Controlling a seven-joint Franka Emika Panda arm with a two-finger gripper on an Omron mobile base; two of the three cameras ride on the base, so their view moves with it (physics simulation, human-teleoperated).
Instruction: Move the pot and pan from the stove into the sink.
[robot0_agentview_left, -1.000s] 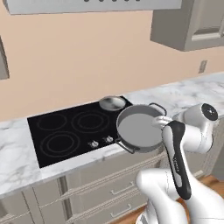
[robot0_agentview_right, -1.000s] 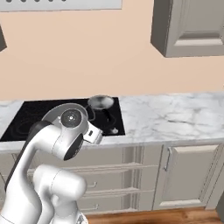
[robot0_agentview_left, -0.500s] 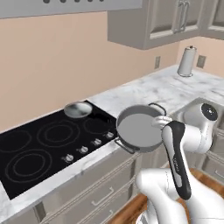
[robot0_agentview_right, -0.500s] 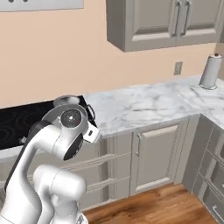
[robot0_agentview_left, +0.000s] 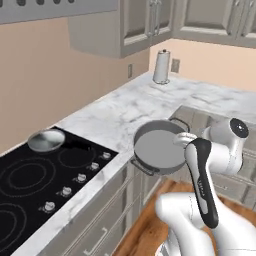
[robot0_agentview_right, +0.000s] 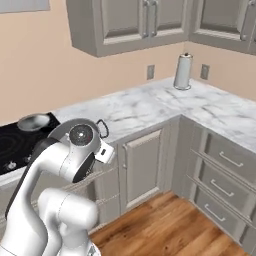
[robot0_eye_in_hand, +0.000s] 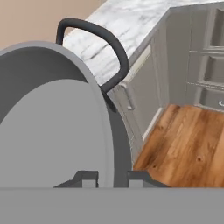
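My gripper (robot0_eye_in_hand: 113, 178) is shut on the rim of the pot (robot0_agentview_left: 157, 150), a wide grey metal pot with dark loop handles. It hangs in the air just off the counter's front edge, right of the stove (robot0_agentview_left: 30, 185). In the hand view the pot (robot0_eye_in_hand: 52, 127) is close up, its far loop handle (robot0_eye_in_hand: 116, 43) above the cabinet fronts. The pan (robot0_agentview_left: 46, 140) sits at the stove's back right corner, also seen from the right base (robot0_agentview_right: 32, 121). The sink is out of view.
A white marble counter (robot0_agentview_left: 120, 112) runs right from the stove and turns a corner, where a paper towel roll (robot0_agentview_left: 161, 66) stands. Grey drawers (robot0_agentview_right: 220, 162) and cabinet doors are below it, wall cabinets (robot0_agentview_right: 125, 22) above, and wood floor (robot0_eye_in_hand: 188, 144) under the pot.
The whole picture has shifted: the base has moved right, so the stove slid left and the counter corner came into view. The pot stays in my gripper, held the same way.
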